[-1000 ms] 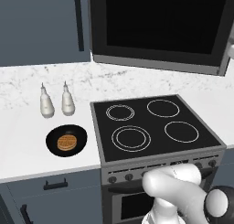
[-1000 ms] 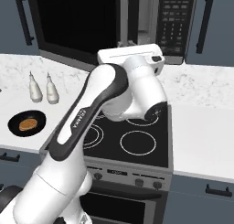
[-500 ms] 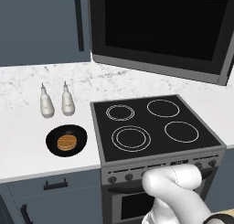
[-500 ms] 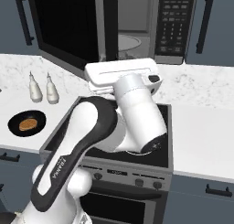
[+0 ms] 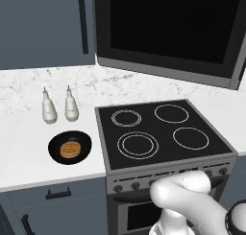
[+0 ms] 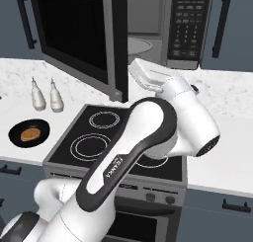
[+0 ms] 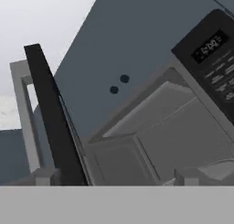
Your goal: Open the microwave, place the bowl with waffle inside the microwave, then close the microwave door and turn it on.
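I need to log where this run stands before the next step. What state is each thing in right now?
microwave door: swung wide open to the left.
microwave: open, grey cavity bare, no bowl inside.
bowl: upright on the counter left of the stovetop, holding the waffle.
gripper: open, holding nothing, facing the cavity.
two white bottles: upright.

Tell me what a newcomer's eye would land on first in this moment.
The microwave door swung wide open above the stovetop, baring the grey cavity of the microwave. Next, the white arm arching over the stove, its hand raised at the opening. Last, the black bowl holding the waffle, on the counter left of the stove.
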Controlling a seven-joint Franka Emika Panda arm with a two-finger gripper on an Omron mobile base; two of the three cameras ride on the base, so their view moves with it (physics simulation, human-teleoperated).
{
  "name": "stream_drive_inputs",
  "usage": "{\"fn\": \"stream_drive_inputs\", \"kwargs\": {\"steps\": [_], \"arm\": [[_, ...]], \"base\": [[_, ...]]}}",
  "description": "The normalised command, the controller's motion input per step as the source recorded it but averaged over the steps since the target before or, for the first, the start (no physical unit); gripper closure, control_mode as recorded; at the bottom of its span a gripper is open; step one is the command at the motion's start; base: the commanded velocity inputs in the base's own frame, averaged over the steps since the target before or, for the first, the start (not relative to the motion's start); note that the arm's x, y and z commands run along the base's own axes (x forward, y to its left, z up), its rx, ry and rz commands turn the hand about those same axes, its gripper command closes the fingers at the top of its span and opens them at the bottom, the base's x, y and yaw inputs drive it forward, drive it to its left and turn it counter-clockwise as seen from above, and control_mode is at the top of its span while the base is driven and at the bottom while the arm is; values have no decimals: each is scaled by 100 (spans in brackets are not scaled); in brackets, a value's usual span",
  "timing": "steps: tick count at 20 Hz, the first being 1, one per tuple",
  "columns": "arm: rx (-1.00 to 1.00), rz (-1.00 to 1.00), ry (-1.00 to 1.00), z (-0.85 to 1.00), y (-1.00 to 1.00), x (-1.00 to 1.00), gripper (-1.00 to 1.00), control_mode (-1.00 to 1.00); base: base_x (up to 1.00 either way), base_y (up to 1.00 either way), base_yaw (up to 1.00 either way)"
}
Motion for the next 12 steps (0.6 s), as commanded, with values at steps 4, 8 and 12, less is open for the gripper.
{"fn": "stream_drive_inputs", "kwargs": {"steps": [4, 8, 12], "arm": [[24, 46, 51, -18, -10, 75, -100, -100], [19, 41, 40, -37, -6, 86, -100, -100], [15, 37, 34, -34, 2, 100, -100, -100]], "base": [[0, 0, 0], [0, 0, 0], [0, 0, 0]]}}
